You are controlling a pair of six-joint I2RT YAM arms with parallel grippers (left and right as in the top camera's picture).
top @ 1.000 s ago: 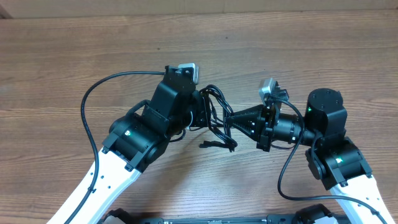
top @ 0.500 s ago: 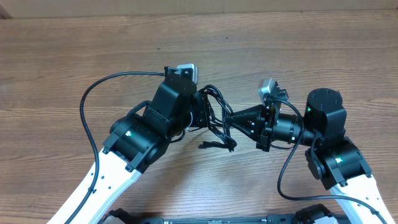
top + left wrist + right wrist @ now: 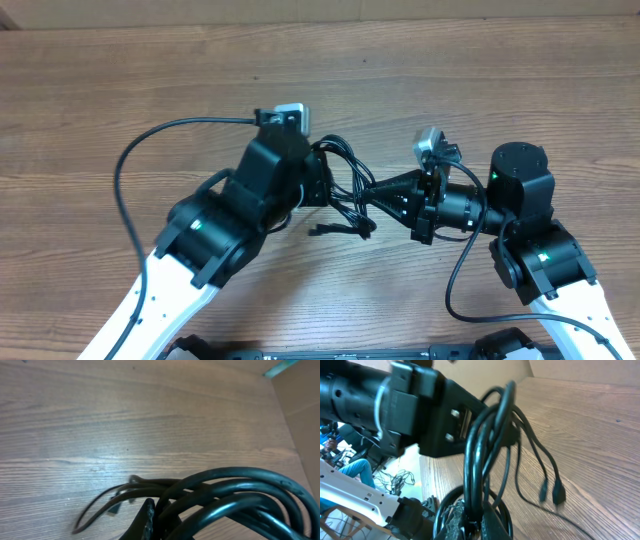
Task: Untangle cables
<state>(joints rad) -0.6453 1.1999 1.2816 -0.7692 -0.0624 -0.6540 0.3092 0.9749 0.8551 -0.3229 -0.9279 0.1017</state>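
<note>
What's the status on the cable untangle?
Right gripper shut on the cables. Left gripper in the same bundle, grip hidden. Cables tangled, two plug ends hanging loose. Grippers nose to nose, little room.

Cables (image 3: 350,200) were thin, black & glossy, several strands bunched in tangled, overlapping loops approx mid-scene, pinched together at one spot, w/ two loose ends trailing off toward the near side, each tipped w/ small plugs (image 3: 559,495), tips close together, apart from the main bunch.
</note>
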